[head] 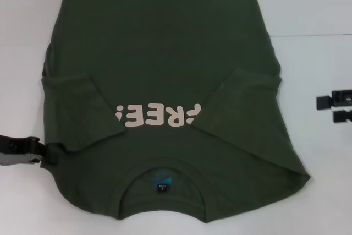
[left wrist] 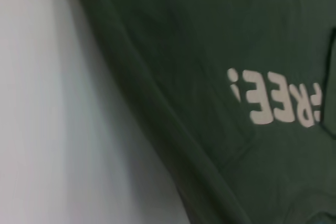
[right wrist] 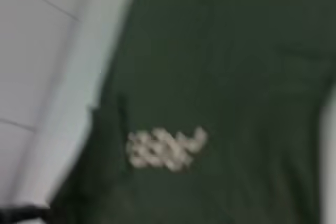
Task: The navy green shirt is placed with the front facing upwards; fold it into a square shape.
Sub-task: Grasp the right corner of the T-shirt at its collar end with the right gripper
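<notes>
At the left edge of the head view, the left gripper [head: 47,152] lies low on the white table [head: 319,4], its black fingers clamped on the near-left edge of the shirt [head: 165,42].

The shirt is spread flat across the middle of the table, a soft, matte dark olive cotton with faint wrinkles. Its ribbed round collar [head: 165,164] lies at the near edge and the straight hem at the far edge. Both short sleeves are folded inward over the chest: the left sleeve [head: 82,103] and the right sleeve [head: 242,103] form slanted flaps that cover the ends of the pale pinkish lettering [head: 157,116], which reads upside down. A small dark label [head: 164,186] with blue print sits inside the collar.

At the right, the right gripper [head: 334,108] hovers over bare table, well apart from the shirt, its two black fingers held apart with a clear gap between them.
</notes>
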Robot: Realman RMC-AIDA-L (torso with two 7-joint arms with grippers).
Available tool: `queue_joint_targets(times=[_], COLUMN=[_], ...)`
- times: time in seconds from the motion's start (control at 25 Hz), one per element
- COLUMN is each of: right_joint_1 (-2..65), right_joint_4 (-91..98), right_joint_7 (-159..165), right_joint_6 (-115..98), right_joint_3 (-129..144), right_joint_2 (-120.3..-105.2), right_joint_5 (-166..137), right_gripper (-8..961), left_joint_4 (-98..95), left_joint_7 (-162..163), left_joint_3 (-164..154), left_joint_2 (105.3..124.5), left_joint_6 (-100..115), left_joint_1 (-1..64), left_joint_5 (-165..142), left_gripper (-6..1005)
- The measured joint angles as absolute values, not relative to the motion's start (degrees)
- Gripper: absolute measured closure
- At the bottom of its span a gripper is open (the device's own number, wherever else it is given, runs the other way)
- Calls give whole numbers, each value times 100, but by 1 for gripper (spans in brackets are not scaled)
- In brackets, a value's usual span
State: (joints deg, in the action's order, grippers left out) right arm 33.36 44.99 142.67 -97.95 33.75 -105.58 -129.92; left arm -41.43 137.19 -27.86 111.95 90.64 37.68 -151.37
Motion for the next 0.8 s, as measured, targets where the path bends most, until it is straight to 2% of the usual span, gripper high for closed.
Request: queue_joint_targets(times=[0.08,0.2,0.48,0.8], right_joint_1=[3524,3854,4187,4192], right_joint_4=[4725,4828,4530,4055], right_joint_7=[14585,14851,14944,14882], right_joint_6=[-10022,-10214,-9990,-9521], right_joint_3=[3402,3445,3764,3940], right_joint_2=[-10519,-10542,-10834,-11012], right_joint_5=[-13517,-14366,-15239,-15247], right_gripper=[10,10,10,11], left_joint_4=[-4142,-4156,-4166,-4161], left_joint_7=[13668,13656,13655,13651], left_joint_3=[-2695,-2666,-2622,-2586], left_joint_2=[11175,11159,11153,11152], left_joint_6=[9115,9148,9174,9185], left_joint_1=[3759,3729,3686,3682], left_joint_5=[-15124,-15122,-15121,-15111], left_gripper=[962,961,958,955])
